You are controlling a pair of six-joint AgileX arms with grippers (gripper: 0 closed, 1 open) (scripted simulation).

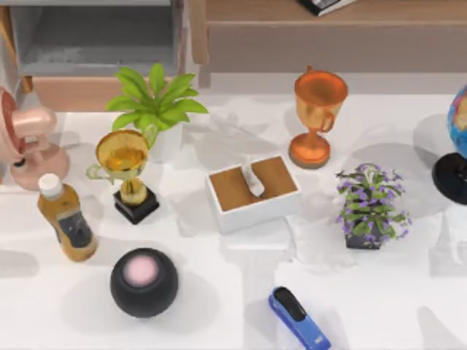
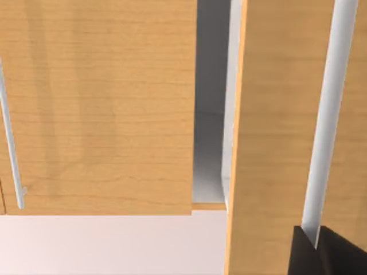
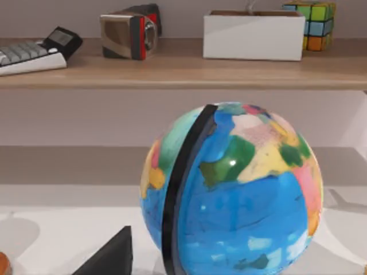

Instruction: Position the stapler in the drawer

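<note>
The stapler point(image 1: 298, 318) lay on the table point(image 1: 219, 313) near its front edge, right of the black ball point(image 1: 144, 282). The drawer point(image 1: 95, 36) stood open at the back left. Neither gripper's state could be told.

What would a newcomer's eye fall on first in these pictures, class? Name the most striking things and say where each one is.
Probably the globe, bright blue with many-coloured patches, at the table's right edge, below a shelf in the right wrist view. Next, the two trophies: a gold one at the left beside the leafy green plant, and an orange one farther back toward the right. Last, the blue stapler lying at the near edge, far from the open drawer at the back left.
</note>
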